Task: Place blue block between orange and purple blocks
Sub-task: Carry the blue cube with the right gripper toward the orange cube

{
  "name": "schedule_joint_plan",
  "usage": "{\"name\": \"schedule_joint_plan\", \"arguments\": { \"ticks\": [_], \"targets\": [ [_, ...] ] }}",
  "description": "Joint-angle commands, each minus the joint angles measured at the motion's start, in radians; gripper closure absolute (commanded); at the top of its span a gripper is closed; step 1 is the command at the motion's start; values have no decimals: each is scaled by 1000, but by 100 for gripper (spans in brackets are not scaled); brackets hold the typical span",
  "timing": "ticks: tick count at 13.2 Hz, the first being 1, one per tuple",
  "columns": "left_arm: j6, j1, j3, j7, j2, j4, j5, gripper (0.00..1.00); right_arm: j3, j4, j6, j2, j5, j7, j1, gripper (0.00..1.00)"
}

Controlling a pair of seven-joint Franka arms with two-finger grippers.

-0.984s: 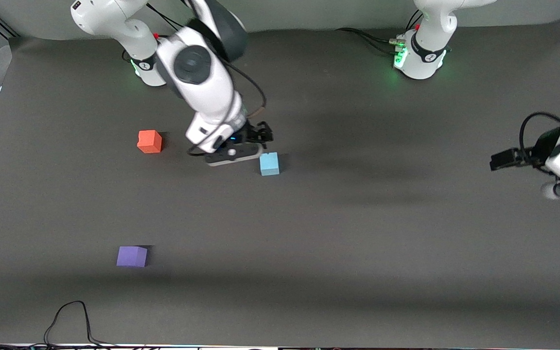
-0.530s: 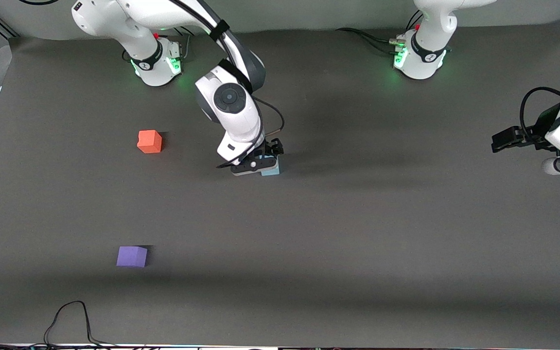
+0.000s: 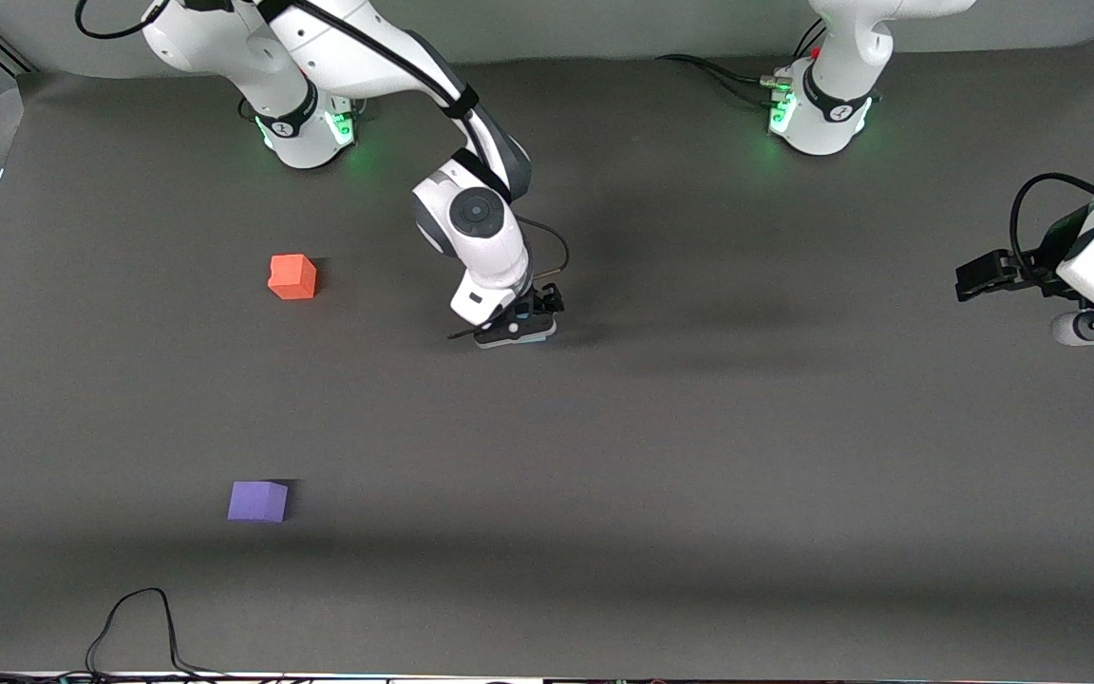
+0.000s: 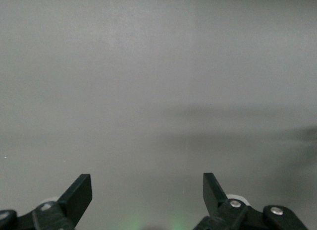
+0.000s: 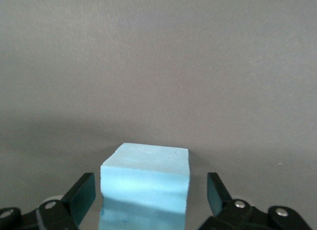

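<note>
1. The right end effector [image 3: 526, 323] is down at the dark grey matte worktop [image 3: 699, 456], near its middle, straddling the small sky-blue matte cube [image 5: 145, 185].
2. In the right wrist view the blue cube sits between the two black fingers [image 5: 81, 195], one on each side, with a visible gap on both sides; the fingers are spread and not pressing on it (the cube rests on the worktop).
3. From the front camera only a sliver of the blue cube [image 3: 536, 333] shows under the right end effector.
4. The small orange-red matte cube [image 3: 292, 276] lies toward the right arm's end of the worktop, well apart from the blue cube.
5. The small violet-purple matte cube [image 3: 258, 501] lies nearer to the front camera than the orange cube, also well apart from the blue cube.
6. The left end effector [image 3: 970, 280] hangs over the left arm's end of the worktop, waiting; its fingers [image 4: 79, 195] are spread with nothing between them.
</note>
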Motion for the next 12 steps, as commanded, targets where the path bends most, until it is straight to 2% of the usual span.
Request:
{"name": "schedule_joint_plan", "arguments": {
  "ticks": [1,2,4,5,6,8,10,12],
  "targets": [
    [-34,-11,19,32,10,35,-10,0,-17,10,8,11,-5,33,19,1],
    [-34,-10,19,32,9,32,-13,0,-17,10,8,11,-5,33,17,8],
    [-33,-10,17,36,7,30,-14,0,-17,10,8,11,-5,33,17,44],
    [-34,-10,17,38,7,30,-14,0,-18,10,8,10,-5,33,16,58],
    [-34,-8,14,44,7,29,-14,0,-21,10,7,4,-6,31,12,64],
    [-57,-7,14,93,7,30,-14,0,-47,10,-10,-39,-6,24,9,64],
    [-57,-8,16,91,7,30,-14,0,-101,22,-169,-132,-6,-5,-3,64],
    [-57,-8,16,93,6,32,-14,0,-167,36,-348,-266,-5,-146,-58,64]
  ]
}}
